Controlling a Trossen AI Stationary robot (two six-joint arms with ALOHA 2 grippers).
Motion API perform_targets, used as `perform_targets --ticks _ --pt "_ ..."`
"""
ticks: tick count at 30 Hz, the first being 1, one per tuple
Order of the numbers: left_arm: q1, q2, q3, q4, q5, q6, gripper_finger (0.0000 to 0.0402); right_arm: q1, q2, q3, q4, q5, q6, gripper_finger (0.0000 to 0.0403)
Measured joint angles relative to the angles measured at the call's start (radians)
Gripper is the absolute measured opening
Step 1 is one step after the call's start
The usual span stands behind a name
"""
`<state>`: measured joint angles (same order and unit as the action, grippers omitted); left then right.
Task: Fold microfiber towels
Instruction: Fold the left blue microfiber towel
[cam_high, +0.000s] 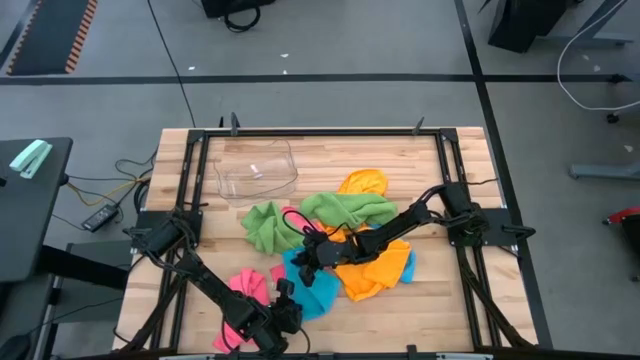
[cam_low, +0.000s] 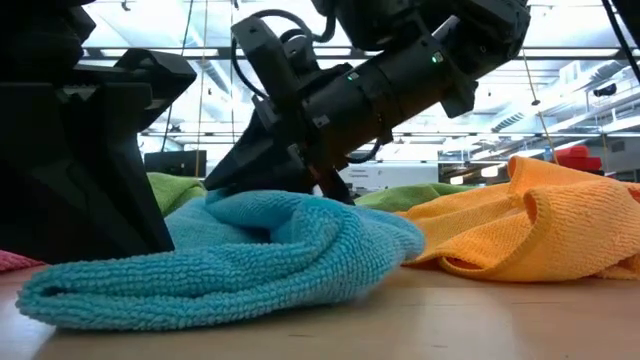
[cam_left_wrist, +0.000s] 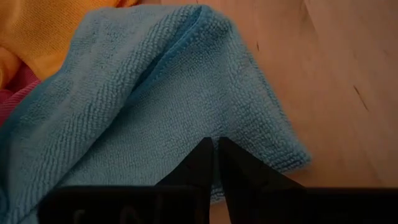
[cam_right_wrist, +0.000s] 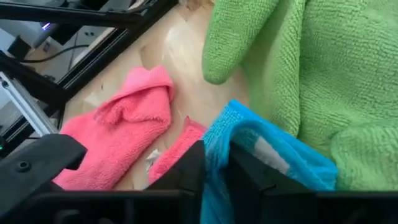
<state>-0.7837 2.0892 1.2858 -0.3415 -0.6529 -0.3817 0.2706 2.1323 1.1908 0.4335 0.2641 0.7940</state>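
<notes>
Blue towel (cam_right_wrist: 249, 140) pinched in right gripper (cam_right_wrist: 214, 165).

Robotics lab: framed workbench (cam_high: 330, 150), taped floor (cam_high: 330, 78)

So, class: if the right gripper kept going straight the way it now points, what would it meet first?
Probably the pink towel. The right gripper already has an edge of the blue towel between its fingers; beyond lies bare table, then pink cloth. Depth is hard to judge.
</notes>
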Motion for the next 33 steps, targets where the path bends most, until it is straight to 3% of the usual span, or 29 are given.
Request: perform_targets --ticks 6,13,33 --pt "0.000 0.000 0.000 0.000 0.000 0.000 0.0028 -0.001 0.001 0.000 -0.059 -0.012 -0.013 0.0152" --pt "0.000 0.000 -0.001 0.000 -0.006 0.001 0.0031 -0.002 0.001 0.032 -0.069 -0.103 -0.038 0.0196" --pt "-0.005 0.001 -0.001 -0.003 -0.011 -0.032 0.0024 -0.013 -0.067 0.336 -0.668 -0.137 -0.223 0.0218"
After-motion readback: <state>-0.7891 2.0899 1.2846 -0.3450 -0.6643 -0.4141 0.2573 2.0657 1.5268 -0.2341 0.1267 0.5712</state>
